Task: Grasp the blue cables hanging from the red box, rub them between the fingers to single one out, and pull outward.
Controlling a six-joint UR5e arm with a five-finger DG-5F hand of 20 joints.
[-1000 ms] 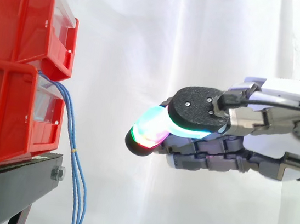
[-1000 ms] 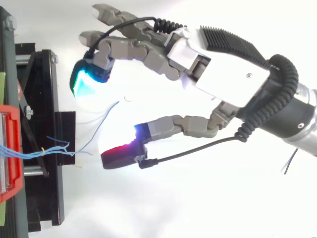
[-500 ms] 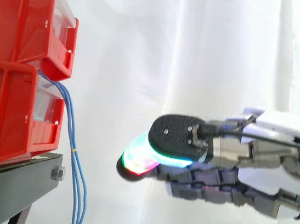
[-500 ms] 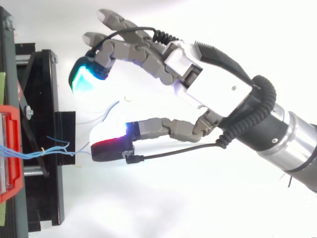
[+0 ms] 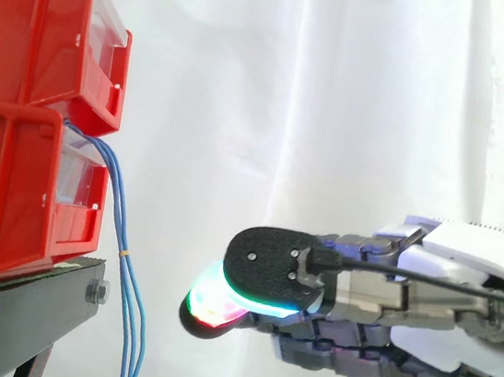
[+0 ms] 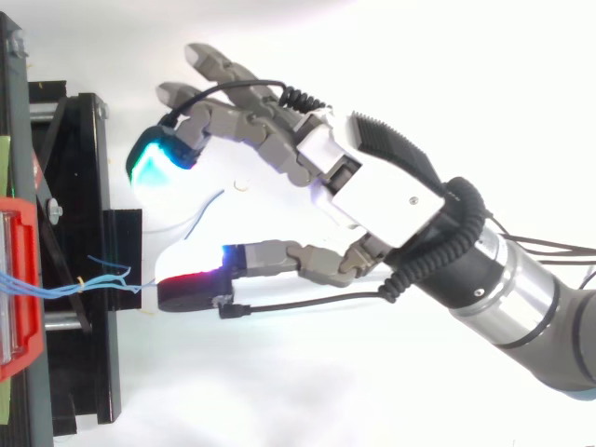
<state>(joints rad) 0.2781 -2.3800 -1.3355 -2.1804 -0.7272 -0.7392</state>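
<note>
**Hovering beside the blue cables point(image 5: 123, 218), hand point(image 5: 450, 270) open**

Nearest in the side view is the thumb, whose black-backed pad point(image 5: 274, 268) lies flat with a green-white glow along its lower rim. Behind and just below it the fingers stretch level toward the left, and one fingertip point(image 5: 207, 302) glows red and green at the front. From above, the hand point(image 6: 382, 186) comes in from the right with its fingers spread and nearly straight. The thumb pad point(image 6: 191, 289) glows red and a cyan fingertip point(image 6: 154, 166) sits well apart from it. Nothing lies between them, so the hand holds nothing.

Next come the cables. In the side view a clear gap of curtain separates them from the leading fingertip. They leave the front of the lower red bin point(image 5: 10, 194) just under the upper red bin point(image 5: 42, 21) and arch outward. From there they drop as a loose bundle past the front edge of the black stand point(image 5: 17, 316) and out of the bottom of the view. A small yellow band point(image 5: 124, 252) marks them about level with the stand's top. From above, the cables point(image 6: 84, 284) cross the stand point(image 6: 79, 186), and their frayed ends reach just beside the tip of the thumb pad.

The two bins stand stacked at the stand's front edge. A white curtain point(image 5: 294, 82) hangs behind everything.
</note>
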